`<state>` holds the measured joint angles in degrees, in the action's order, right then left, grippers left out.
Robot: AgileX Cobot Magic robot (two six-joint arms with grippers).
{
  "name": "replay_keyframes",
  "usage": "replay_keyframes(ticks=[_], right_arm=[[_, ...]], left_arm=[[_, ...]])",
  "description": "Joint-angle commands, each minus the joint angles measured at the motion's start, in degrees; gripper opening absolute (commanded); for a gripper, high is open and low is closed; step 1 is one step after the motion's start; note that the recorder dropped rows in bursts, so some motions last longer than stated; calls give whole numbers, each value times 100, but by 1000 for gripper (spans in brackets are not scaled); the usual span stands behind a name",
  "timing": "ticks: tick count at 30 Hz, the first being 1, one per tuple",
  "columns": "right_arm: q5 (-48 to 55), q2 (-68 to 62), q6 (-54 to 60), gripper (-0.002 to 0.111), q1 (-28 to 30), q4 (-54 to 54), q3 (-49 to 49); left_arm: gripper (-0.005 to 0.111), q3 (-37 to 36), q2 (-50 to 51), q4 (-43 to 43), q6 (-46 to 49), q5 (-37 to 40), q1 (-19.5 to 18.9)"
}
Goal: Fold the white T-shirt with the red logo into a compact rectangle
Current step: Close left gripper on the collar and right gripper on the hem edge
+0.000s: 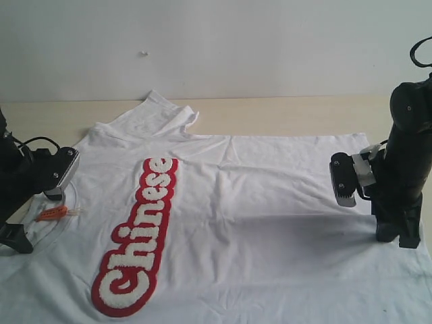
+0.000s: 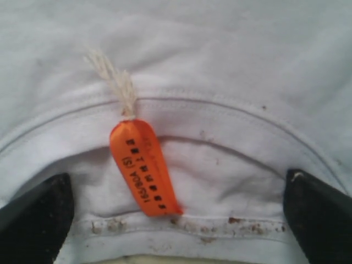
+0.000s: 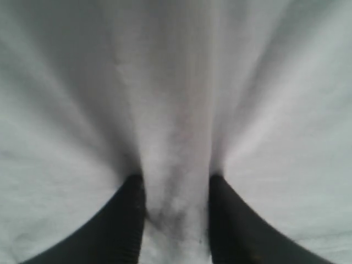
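Note:
The white T-shirt lies spread flat on the table, chest up, with the red logo running along its left part. My left gripper hovers at the collar, open wide. In the left wrist view its fingers straddle the neckband, with the orange neck tag lying between them. My right gripper stands at the shirt's right edge. The right wrist view shows this gripper closing on a raised ridge of the white cloth, from which creases fan out.
One sleeve lies bunched toward the back. Bare tan table shows behind the shirt, ending at a pale wall. The neckband carries small brown specks. The cloth runs past the exterior view's front edge.

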<state>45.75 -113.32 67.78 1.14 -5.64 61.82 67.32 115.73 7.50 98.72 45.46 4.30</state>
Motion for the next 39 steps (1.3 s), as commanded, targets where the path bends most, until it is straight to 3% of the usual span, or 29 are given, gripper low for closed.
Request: replay_keyframes(ticks=[1, 4, 12, 24, 26, 29, 32, 36, 39], right_arm=[[-420, -208, -47, 14, 29, -66, -86], [-420, -208, -47, 1, 29, -66, -86], [-420, -208, -90, 0, 19, -66, -86], [-420, -208, -160, 0, 19, -55, -86], [-420, -208, -160, 0, 19, -55, -86], [-420, -208, -193, 0, 19, -55, -86], [-420, -208, -227, 0, 19, -55, -86], [-420, -208, -284, 0, 19, -55, -86], [-420, -208, -298, 0, 19, -55, -86]], left_arm=[[82, -3, 96, 90, -62, -231, 36], [59, -3, 96, 90, -62, -247, 36], [3, -3, 96, 90, -173, -290, 36], [0, -3, 33, 103, -497, -375, 36], [5, -3, -59, 103, -509, -450, 36], [22, -3, -169, 138, -605, -492, 36], [53, -3, -184, 194, -796, -471, 36], [106, -3, -184, 194, -782, -196, 36], [104, -3, -225, 135, -598, 32, 36]])
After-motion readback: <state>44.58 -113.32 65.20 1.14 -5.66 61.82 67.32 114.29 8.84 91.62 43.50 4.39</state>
